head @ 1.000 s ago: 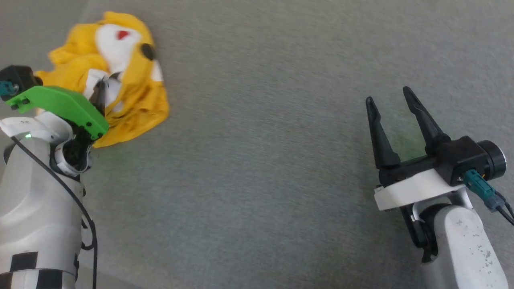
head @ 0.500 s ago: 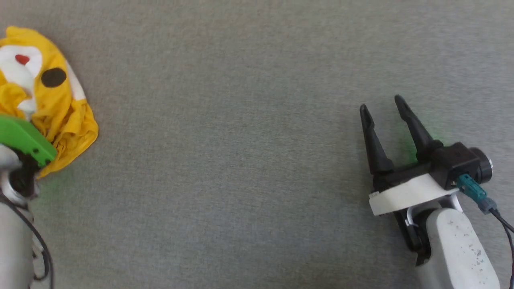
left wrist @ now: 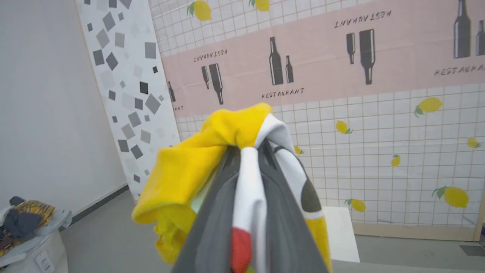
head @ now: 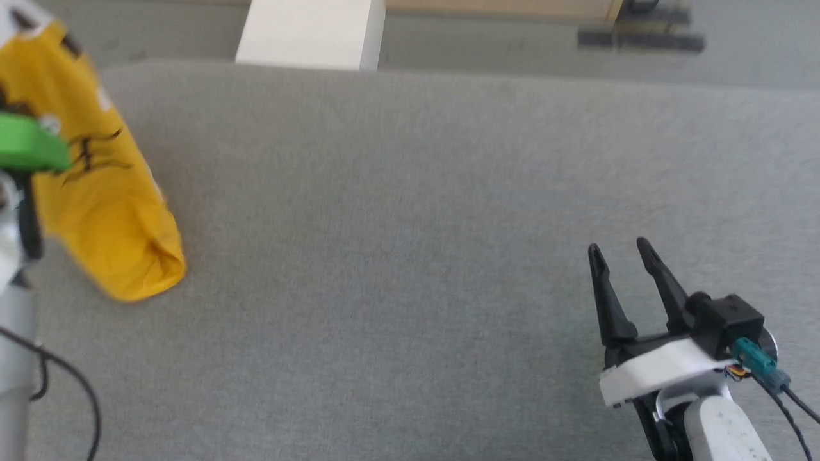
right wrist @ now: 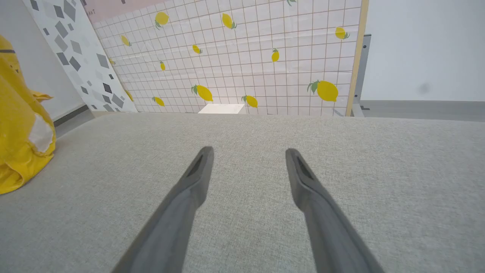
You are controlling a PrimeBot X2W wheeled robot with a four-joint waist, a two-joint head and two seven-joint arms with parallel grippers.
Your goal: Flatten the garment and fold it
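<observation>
The shirt [head: 102, 192] hangs in the air at the far left, a long yellow drape with black stripes showing, and its bottom fold looks to brush the table [head: 410, 256], though I cannot be sure it touches. The left claw [left wrist: 248, 151] is clenched on a bunch of it: a band of white cloth with a red dot is pinched between the two dark fingers, and yellow spills over on both sides. This is the flattening stage, and an early one (nothing is spread out, let alone folded). Across the table the right claw [head: 617, 246] hovers low at the near right, fingers parted and holding nothing, well apart from the shirt. From its own wrist view the shirt is just a yellow heap at the left edge. The next move, I'd say, belongs to the left claw: swing the shirt down onto the table and let go, while the free claw stays where it is.
</observation>
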